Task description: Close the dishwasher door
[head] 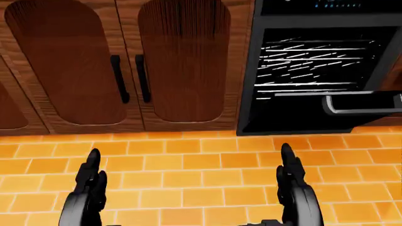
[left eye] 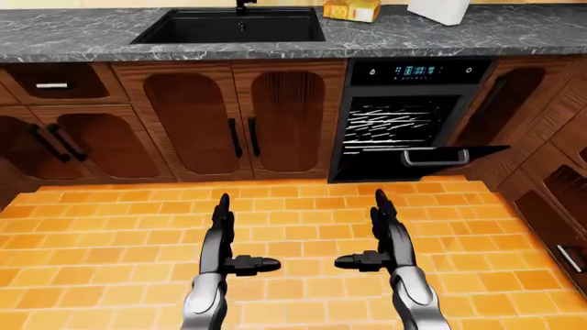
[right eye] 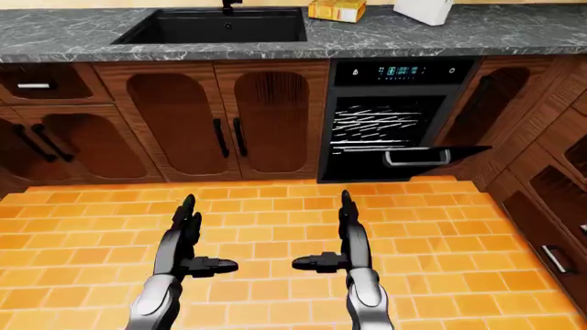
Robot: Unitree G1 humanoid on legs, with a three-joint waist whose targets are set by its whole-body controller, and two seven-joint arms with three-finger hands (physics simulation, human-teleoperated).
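The black dishwasher stands under the counter at the right of the left-eye view, with a lit control panel on top. Its door hangs open, dropped outward so I see it almost edge-on, with a grey bar handle. White wire racks show inside. My left hand and right hand hover low over the orange tile floor, both open with fingers straight and thumbs pointing inward. Neither hand touches anything, and both are well short of the door.
A black sink is set in the dark marble counter. Two wooden cabinet doors stand left of the dishwasher, with drawers farther left. More wooden cabinets run down the right edge. A yellow box sits on the counter.
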